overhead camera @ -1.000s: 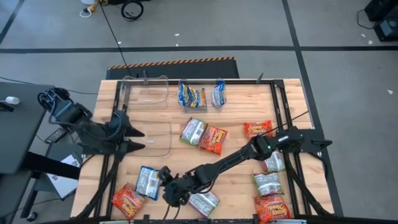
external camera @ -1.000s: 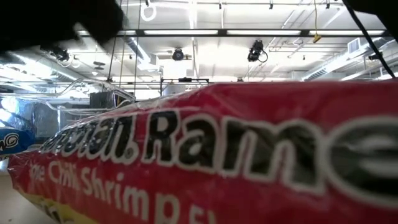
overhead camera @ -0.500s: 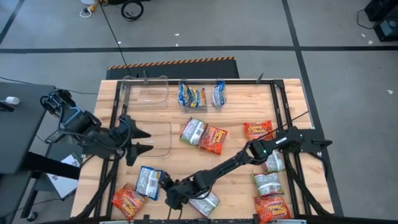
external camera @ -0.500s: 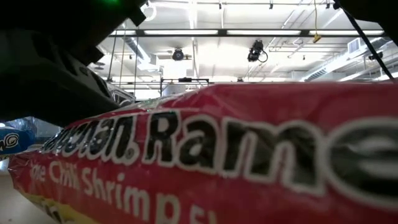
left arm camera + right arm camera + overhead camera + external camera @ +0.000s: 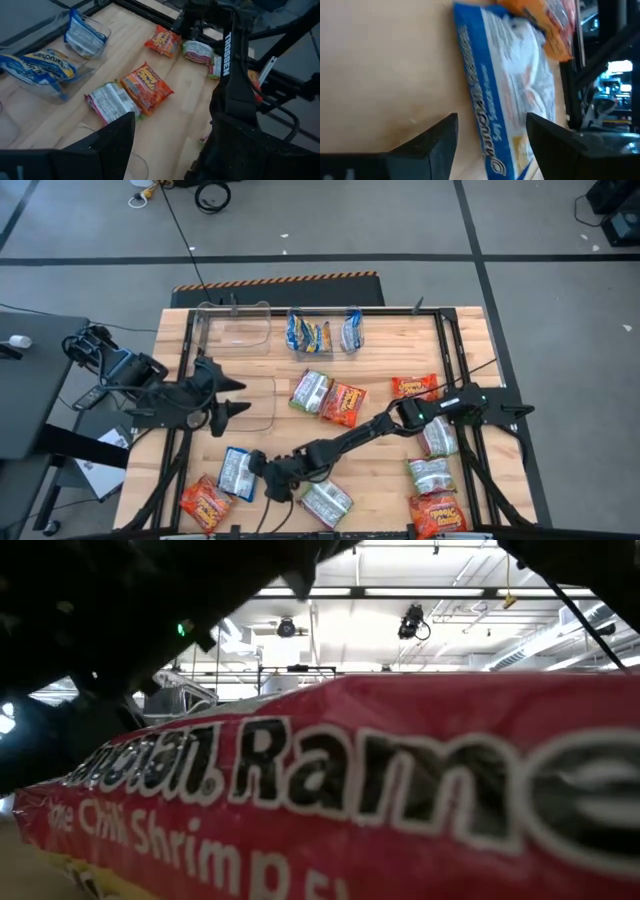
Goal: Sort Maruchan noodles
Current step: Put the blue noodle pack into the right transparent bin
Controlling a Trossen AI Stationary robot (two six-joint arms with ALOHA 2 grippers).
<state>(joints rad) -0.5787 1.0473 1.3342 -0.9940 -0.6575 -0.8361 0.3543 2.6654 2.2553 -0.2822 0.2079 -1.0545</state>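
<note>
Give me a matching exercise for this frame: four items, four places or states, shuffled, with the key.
Items:
1. right gripper
2. left gripper
3. blue packet
4. clear bin

Places or states:
A. at the table's far edge, holding blue-and-yellow packets
B. open, over the table's left side, holding nothing
C. flat on the wood near the front left, beside an orange packet
D. open, low at the blue packet's edge

Pairs: 1-D, 2-B, 3-C, 4-A

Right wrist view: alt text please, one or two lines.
The right hand, fingers open, points at a blue packet lying flat on the wooden table. An orange packet lies just beyond it.
</note>
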